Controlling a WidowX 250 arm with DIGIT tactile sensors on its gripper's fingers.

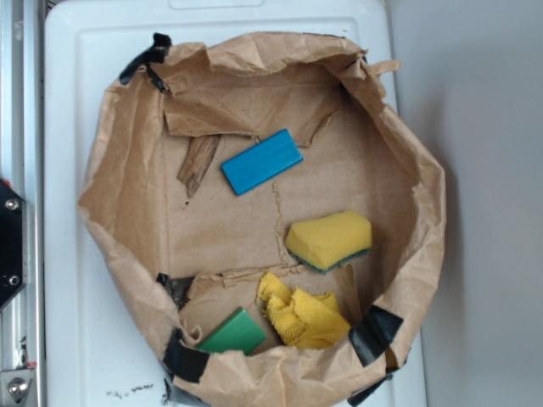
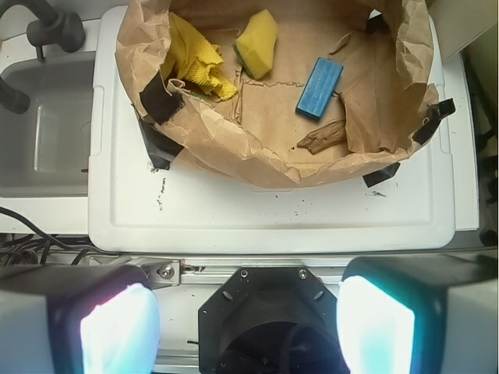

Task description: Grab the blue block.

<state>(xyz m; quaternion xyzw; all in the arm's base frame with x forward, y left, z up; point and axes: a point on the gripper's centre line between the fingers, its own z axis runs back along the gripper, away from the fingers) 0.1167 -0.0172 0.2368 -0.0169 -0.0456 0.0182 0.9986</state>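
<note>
I see my gripper [image 2: 248, 312] spread wide, well short of the paper bag's [image 1: 110, 153] rim, one blue block [image 1: 261, 161] flat inside the bag with bare floor all round, one sponge [image 1: 329, 240], one cloth [image 1: 301, 315], one green block [image 1: 233, 336] by the near rim

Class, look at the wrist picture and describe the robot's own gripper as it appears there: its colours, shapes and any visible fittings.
The gripper shows two broad, blocky fingers, grey on their outer shells, with inner faces glowing pale cyan to pinkish white. Seen between them, but not part of the gripper, is a black, roughly octagonal mount with a dark round opening and small silver screws at its corners. No cable or marking can be made out on the gripper itself.
</note>
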